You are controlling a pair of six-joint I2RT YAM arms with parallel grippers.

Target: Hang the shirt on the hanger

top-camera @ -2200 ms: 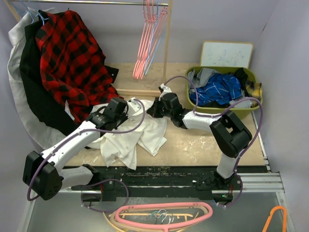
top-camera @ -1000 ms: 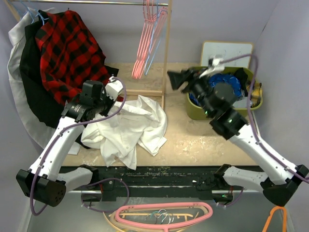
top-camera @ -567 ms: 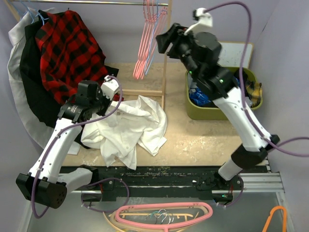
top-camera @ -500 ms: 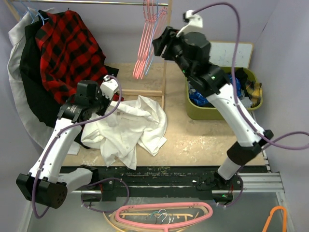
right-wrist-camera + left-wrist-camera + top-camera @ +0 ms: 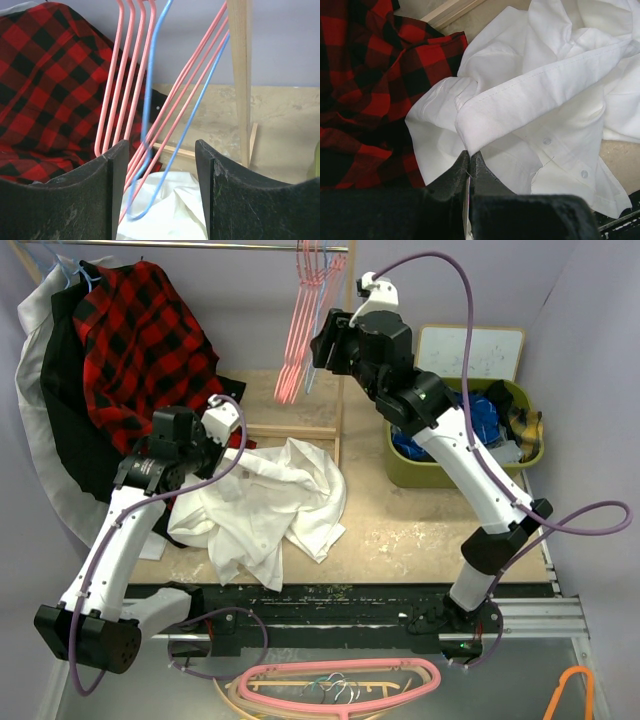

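The white shirt (image 5: 280,505) lies crumpled on the table, and my left gripper (image 5: 232,445) is shut on a folded edge of it. The left wrist view shows that fold (image 5: 560,85) pinched at the closed tips of the left gripper (image 5: 469,154). The light-blue hanger (image 5: 309,378) hangs from the rail among pink ones. My right gripper (image 5: 325,340) is raised right beside it and open. In the right wrist view the blue hanger (image 5: 150,75) shows in the gap of the right gripper (image 5: 161,147), untouched by either finger, with the shirt (image 5: 170,220) below.
Pink hangers (image 5: 296,330) hang beside the blue one, against a wooden rack post (image 5: 347,340). A red-and-black plaid shirt (image 5: 140,350) hangs at left. A green bin (image 5: 420,472) of clothes stands at right, a whiteboard (image 5: 470,350) behind it. More pink hangers (image 5: 340,680) lie below the arm bases.
My right arm has swung up and left from over the bin to the hanging hangers, its jaws opening part way. The left gripper has stayed shut on the shirt.
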